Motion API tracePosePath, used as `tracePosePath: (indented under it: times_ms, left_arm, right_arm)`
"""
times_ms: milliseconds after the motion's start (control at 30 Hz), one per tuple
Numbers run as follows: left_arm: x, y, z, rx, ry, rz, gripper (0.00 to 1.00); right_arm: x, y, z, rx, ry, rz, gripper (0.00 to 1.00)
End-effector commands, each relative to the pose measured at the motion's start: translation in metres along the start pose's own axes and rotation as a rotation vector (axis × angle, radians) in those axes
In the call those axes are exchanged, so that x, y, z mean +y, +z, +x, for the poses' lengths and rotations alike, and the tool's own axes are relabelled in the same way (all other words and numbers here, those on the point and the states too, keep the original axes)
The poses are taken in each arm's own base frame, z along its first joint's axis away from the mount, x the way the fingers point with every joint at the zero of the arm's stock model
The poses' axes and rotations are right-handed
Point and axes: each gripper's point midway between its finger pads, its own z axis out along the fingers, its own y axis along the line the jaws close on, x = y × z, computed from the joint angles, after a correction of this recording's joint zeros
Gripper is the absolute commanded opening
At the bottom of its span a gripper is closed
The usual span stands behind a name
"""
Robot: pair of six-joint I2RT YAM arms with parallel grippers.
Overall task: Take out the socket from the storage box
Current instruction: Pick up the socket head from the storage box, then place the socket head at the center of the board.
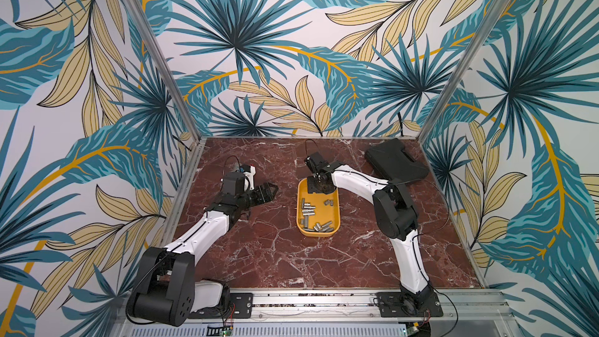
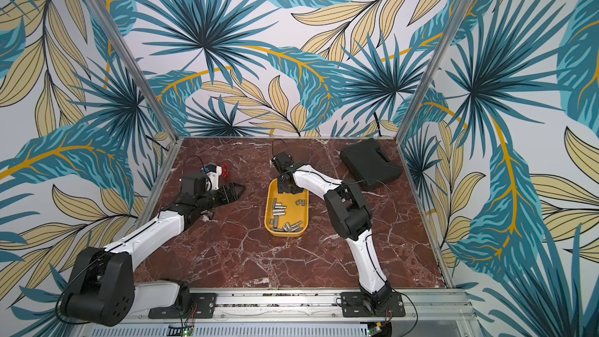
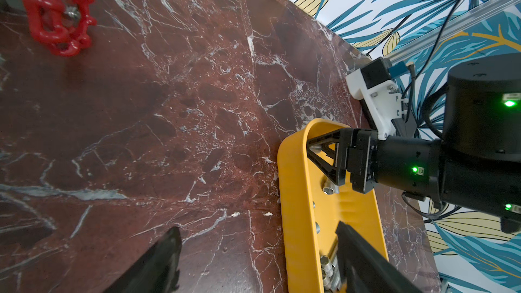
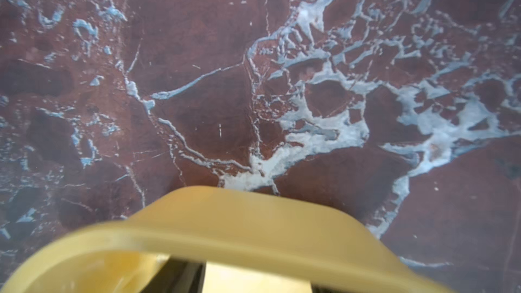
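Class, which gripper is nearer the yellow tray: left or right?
Right. The right gripper is down inside the far end of the tray; the left gripper is over the table beside the tray, apart from its rim.

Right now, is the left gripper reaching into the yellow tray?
No, in a top view the left gripper is over bare table, apart from the storage box; the right gripper is in it.

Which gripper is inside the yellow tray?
The right gripper: it is in the far end of the storage box; the open left gripper hovers over the table.
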Motion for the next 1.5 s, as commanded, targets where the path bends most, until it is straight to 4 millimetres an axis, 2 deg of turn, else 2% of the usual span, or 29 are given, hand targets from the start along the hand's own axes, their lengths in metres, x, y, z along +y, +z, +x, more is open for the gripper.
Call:
tracePosePath:
  times_ms: [0, 133, 233, 333, 467, 600, 700, 800, 900, 1000, 1167, 1467]
  left_arm:
    - [-0.010, -0.001, -0.010, -0.006, 0.024, 0.018, 0.89]
    - [-0.010, -0.001, -0.010, -0.006, 0.022, 0.019, 0.89]
    - [-0.010, -0.001, -0.009, -0.004, 0.019, 0.020, 0.89]
    - [-0.011, -0.001, -0.009, -0.003, 0.017, 0.025, 0.89]
    - [-0.010, -0.003, -0.011, -0.005, 0.030, 0.009, 0.89]
    - [-0.010, -0.005, -0.014, -0.020, 0.034, -0.005, 0.89]
    - [-0.010, -0.004, -0.015, -0.030, 0.019, 0.001, 0.89]
    - [-0.011, -0.001, -0.013, -0.032, 0.009, 0.010, 0.89]
    - [-0.013, 0.004, -0.009, -0.021, -0.001, 0.020, 0.89]
    - [-0.014, 0.009, -0.004, 0.004, -0.001, 0.011, 0.89]
    - [-0.012, 0.013, 0.005, 0.027, 0.004, 0.001, 0.89]
    - [-0.008, 0.019, 0.013, 0.045, 0.009, -0.003, 0.90]
  right_arm:
    - [-0.001, 0.015, 0.010, 0.034, 0.006, 0.024, 0.54]
    - [0.001, 0.017, 0.012, 0.040, 0.005, 0.017, 0.48]
    - [0.002, 0.004, 0.005, 0.016, 0.012, 0.002, 0.43]
    - [0.004, -0.022, -0.009, -0.049, 0.013, -0.027, 0.40]
    - [-0.002, -0.072, -0.032, -0.152, 0.000, -0.041, 0.37]
    - [-0.031, -0.118, -0.043, -0.228, 0.010, -0.027, 0.35]
    - [-0.068, -0.133, -0.042, -0.229, 0.055, 0.001, 0.35]
    - [-0.106, -0.124, -0.027, -0.185, 0.108, 0.033, 0.35]
    - [-0.125, -0.102, -0.005, -0.102, 0.110, 0.045, 0.35]
    - [-0.126, -0.083, 0.012, -0.030, 0.051, 0.041, 0.35]
    - [-0.127, -0.056, 0.028, 0.057, 0.031, 0.046, 0.35]
    - [-0.125, -0.030, 0.035, 0.121, 0.024, 0.058, 0.35]
